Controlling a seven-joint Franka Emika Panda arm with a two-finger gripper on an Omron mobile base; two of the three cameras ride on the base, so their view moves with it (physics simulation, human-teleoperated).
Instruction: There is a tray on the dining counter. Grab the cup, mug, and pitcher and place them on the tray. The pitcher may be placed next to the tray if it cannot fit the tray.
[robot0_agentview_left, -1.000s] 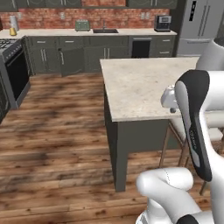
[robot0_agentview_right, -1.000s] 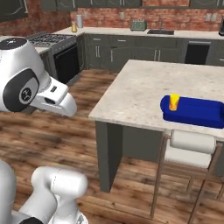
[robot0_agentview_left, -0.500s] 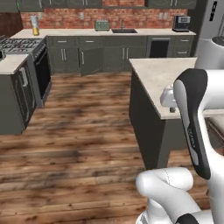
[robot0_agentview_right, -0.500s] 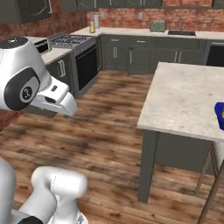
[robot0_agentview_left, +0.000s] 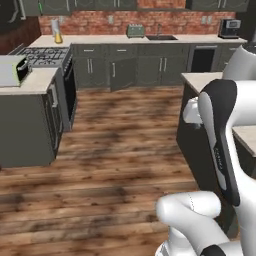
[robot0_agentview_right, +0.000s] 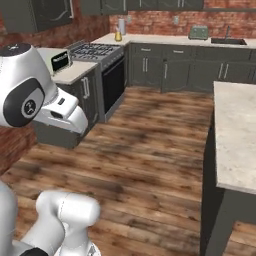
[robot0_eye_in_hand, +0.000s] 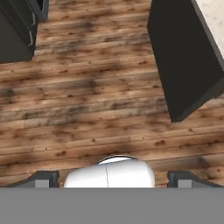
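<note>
I have the gripper (robot0_eye_in_hand: 112, 179) wide open and empty, hanging over bare wood floor (robot0_eye_in_hand: 87, 109) just off the corner of the dining counter (robot0_agentview_right: 235, 135). The pitcher (robot0_agentview_left: 58, 36) stands far off on the back cabinet run (robot0_agentview_left: 150, 39), beside the stove (robot0_agentview_right: 95, 50), ahead and left of the counter, upright, well beyond reach. The base needs to drive closer before any reach, I judge. Against a second ago the whole view has swung left: the blue tray with the yellow cup has left the frame, and the stove side has come in.
</note>
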